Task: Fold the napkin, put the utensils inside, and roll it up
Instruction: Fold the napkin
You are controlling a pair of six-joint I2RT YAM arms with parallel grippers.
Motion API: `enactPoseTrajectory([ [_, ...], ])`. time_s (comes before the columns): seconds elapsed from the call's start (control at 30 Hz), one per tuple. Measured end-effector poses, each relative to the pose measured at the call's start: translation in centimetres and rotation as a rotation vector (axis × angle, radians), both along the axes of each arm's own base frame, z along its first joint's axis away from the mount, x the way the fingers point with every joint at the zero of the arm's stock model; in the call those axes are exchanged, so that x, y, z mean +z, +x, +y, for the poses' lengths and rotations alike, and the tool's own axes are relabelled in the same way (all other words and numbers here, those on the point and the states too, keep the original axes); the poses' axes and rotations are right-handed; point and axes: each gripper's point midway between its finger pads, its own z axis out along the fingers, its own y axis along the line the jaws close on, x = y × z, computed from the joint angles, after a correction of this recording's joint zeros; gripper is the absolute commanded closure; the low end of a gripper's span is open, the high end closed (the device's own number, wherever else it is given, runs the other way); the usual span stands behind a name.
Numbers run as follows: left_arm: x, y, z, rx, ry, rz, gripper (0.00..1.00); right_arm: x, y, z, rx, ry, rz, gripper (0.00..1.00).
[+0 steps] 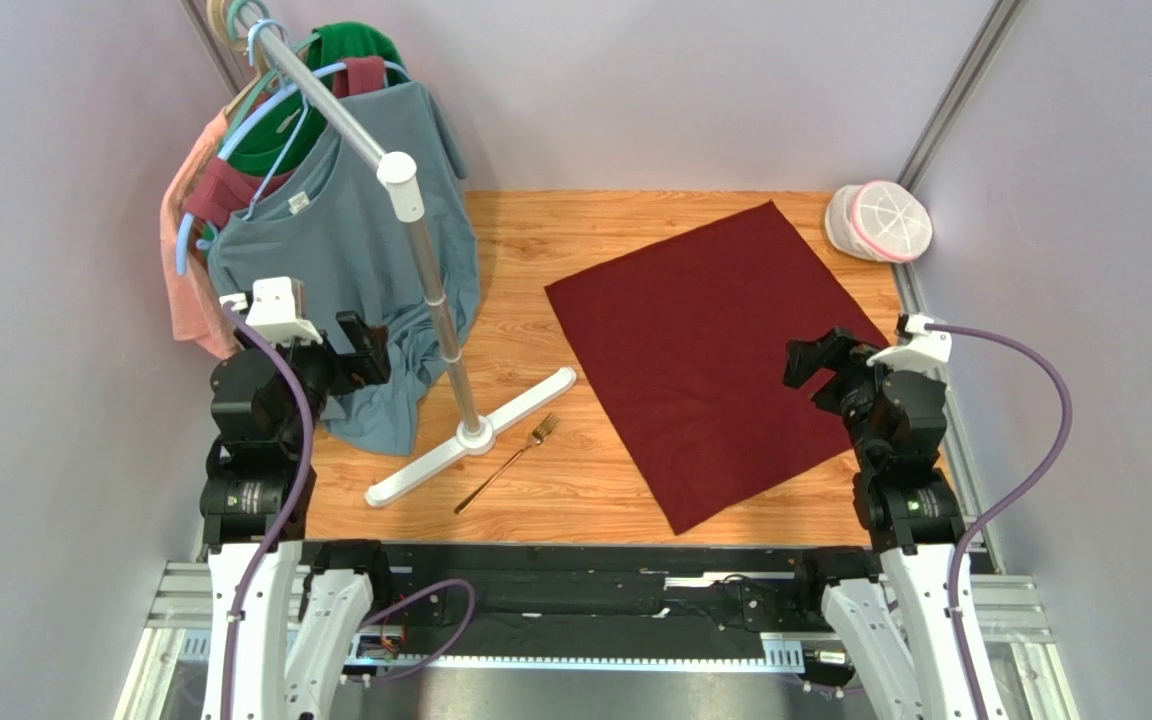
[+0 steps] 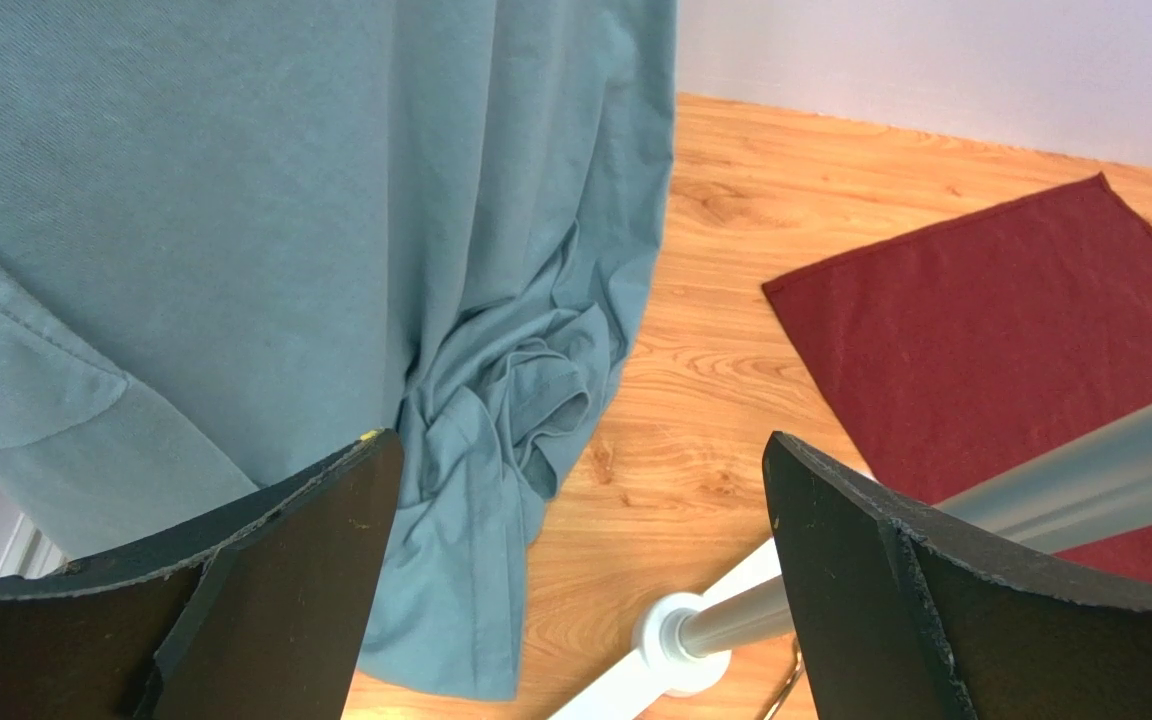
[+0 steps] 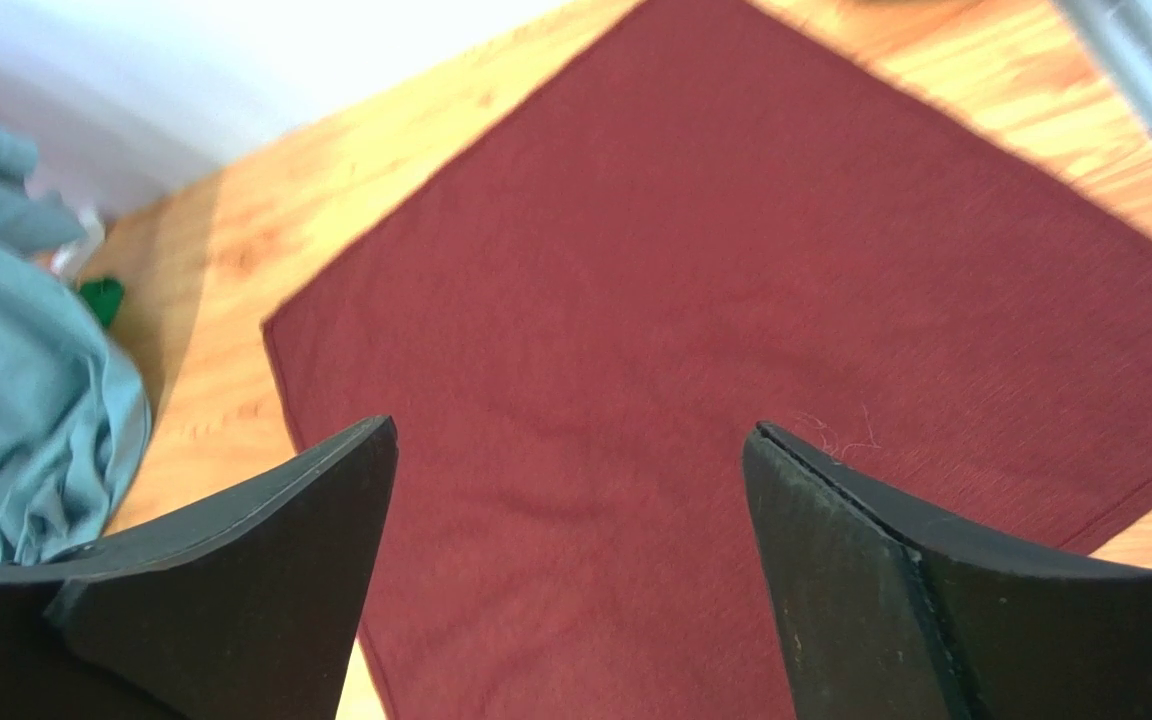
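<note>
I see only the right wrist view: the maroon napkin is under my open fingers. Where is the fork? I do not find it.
Observer: The fork lies on the table, left of the napkin, beside the white rack base.
Operator: Does it touch the napkin?
Observer: No, bare table shows between them.
Operator: What is the left gripper doing?
Observer: The left gripper is open and empty, facing the teal shirt.
</note>
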Motion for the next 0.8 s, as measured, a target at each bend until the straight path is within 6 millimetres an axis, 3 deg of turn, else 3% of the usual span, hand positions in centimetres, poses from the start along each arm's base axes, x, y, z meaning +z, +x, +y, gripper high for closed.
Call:
enactPoseTrajectory([
  [0.33,-0.5,0.3,-0.4,-0.024,-0.006,0.020,0.01,-3.7,-0.5,4.3,0.234,0.055,0.167,0.26],
  [0.47,-0.9,0.6,-0.9,-0.050,-0.012,0.041,0.01,-5.3,-1.7,7.6,0.354,0.071,0.253,0.27],
  [0.67,-1.6,0.9,-1.0,-0.055,-0.015,0.069,0.02,-10.0,-7.1,14.9,0.607,-0.013,0.489,0.34],
  [0.8,-2.5,1.3,-1.0,-0.057,-0.018,0.107,0.02,-13.0,-11.5,16.1,0.669,-0.121,0.635,0.43],
])
